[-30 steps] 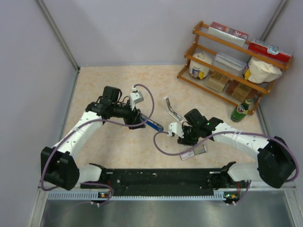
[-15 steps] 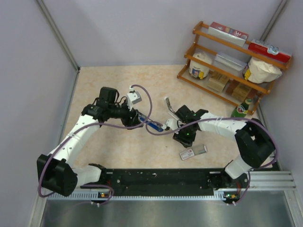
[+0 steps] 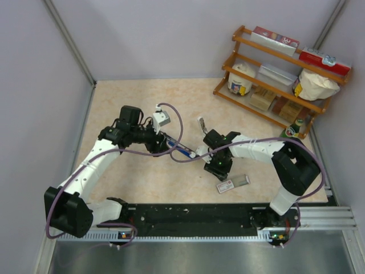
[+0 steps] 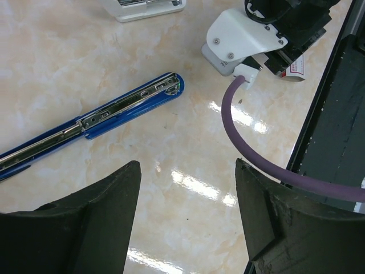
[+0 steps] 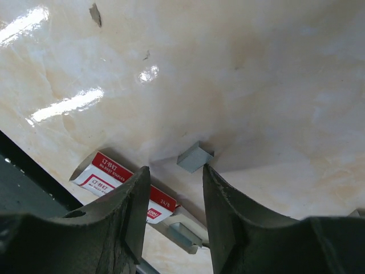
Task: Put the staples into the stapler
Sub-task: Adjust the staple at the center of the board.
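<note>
staples (image 5: pixel 194 157) just beyond right tool (image 5: pixel 175 172)

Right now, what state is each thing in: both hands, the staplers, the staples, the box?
left hand: open, empty, above the table.
right hand: open, empty.
blue stapler: opened out flat on the table, metal channel exposed, not gripped.
staples: one loose strip lying on the table just beyond the right hand's tips, not gripped.
staple box: grey tray slid partly out.
white stapler: only its edge shows; cannot tell.
</note>
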Tool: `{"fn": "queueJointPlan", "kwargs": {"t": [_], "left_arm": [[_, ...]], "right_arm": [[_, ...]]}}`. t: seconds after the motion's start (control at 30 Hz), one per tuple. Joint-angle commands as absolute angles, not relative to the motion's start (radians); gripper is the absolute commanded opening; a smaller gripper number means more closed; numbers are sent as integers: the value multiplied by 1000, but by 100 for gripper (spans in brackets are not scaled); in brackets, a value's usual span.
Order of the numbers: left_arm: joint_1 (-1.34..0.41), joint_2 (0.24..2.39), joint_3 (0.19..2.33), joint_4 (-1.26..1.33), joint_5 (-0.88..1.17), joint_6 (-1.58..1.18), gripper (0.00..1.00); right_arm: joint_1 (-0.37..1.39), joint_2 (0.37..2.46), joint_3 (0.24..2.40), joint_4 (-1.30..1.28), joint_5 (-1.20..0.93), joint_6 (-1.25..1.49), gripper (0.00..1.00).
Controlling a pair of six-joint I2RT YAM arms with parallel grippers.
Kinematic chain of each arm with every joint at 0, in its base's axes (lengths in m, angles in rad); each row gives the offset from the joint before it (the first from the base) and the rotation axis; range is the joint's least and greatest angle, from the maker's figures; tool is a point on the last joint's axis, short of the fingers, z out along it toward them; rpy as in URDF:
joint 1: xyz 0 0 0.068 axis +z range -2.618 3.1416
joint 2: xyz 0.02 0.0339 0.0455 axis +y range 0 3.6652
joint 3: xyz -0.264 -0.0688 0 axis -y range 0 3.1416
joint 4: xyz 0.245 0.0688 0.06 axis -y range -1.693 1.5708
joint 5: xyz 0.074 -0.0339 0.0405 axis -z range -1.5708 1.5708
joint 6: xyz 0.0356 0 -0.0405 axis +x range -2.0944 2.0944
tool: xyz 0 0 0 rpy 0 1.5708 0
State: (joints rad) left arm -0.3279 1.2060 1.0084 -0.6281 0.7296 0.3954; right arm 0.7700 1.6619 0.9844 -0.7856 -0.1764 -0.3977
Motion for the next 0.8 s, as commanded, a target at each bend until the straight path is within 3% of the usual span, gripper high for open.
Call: {"fn": "queueJointPlan", "kwargs": {"t": [0.0,0.23,0.77], "left_arm": [[-321,1181,1022,-594,693,397,72],[-313,1177,1008,-581,672,396,73],[-311,1181,996,-554,663,385,74]], "right_arm": [[798,1704,1009,-798,-124,-359,41],[798,1727,1031,-785,-68,-333,40],[798,1726,1045,-729,-5,-318,26]]}}
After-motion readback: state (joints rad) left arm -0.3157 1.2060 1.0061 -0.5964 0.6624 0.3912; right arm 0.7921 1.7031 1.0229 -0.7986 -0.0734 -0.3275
